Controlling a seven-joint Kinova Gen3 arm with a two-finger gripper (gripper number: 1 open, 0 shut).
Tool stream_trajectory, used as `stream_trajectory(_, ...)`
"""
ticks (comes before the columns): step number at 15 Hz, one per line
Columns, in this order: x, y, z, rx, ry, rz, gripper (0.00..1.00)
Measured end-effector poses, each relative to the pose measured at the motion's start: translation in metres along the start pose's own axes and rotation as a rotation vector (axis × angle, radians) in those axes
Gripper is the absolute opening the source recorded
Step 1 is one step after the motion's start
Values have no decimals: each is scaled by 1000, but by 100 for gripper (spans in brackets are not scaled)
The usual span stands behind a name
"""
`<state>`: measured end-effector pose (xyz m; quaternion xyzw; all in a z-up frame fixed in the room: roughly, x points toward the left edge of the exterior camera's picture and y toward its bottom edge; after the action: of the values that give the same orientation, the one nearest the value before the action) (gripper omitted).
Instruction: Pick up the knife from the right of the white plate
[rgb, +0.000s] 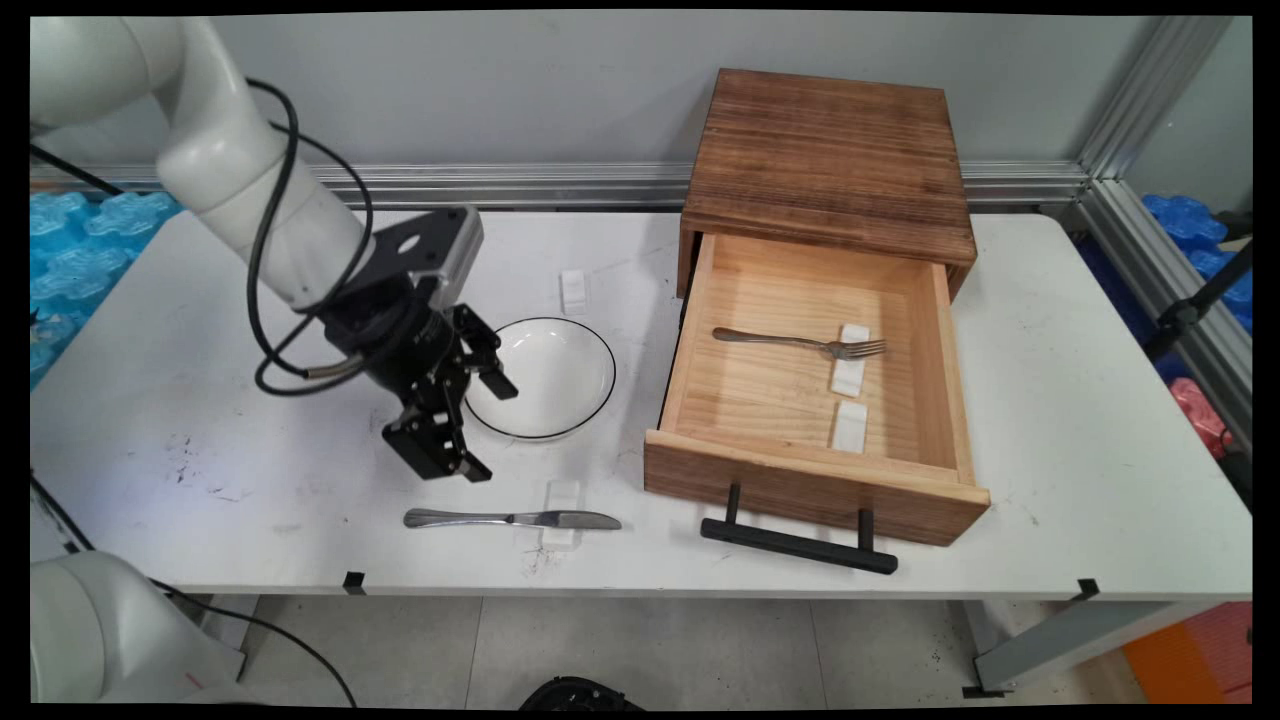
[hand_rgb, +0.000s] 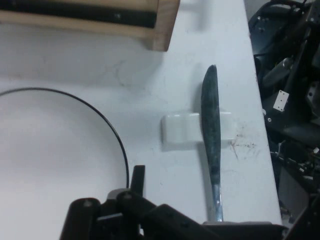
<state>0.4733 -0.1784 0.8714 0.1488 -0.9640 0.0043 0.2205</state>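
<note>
My gripper (rgb: 492, 431) hangs open well above the table, at the left rim of a white plate (rgb: 545, 375) with a thin black edge. Nothing is between its fingers. A metal knife (rgb: 510, 519) lies in front of it near the table's front edge, its blade resting across a small white block (rgb: 560, 525). In the hand view the knife (hand_rgb: 211, 130) runs up the right side over the block (hand_rgb: 177, 129), the plate (hand_rgb: 50, 165) fills the left, and the gripper (hand_rgb: 185, 210) rises from the bottom.
A wooden box (rgb: 830, 150) stands at the back right with its drawer (rgb: 815, 480) pulled open. Inside lie a fork (rgb: 800, 343) on a white block (rgb: 850, 372) and another block (rgb: 850, 426). One more block (rgb: 573, 290) sits behind the plate.
</note>
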Motion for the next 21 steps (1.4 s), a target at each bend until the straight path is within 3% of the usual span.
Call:
stream_trajectory(10, -25, 14, 64, -13, -52, -72, 100)
stream_trajectory(21, -30, 31, 100, 63, -99, -139, 100)
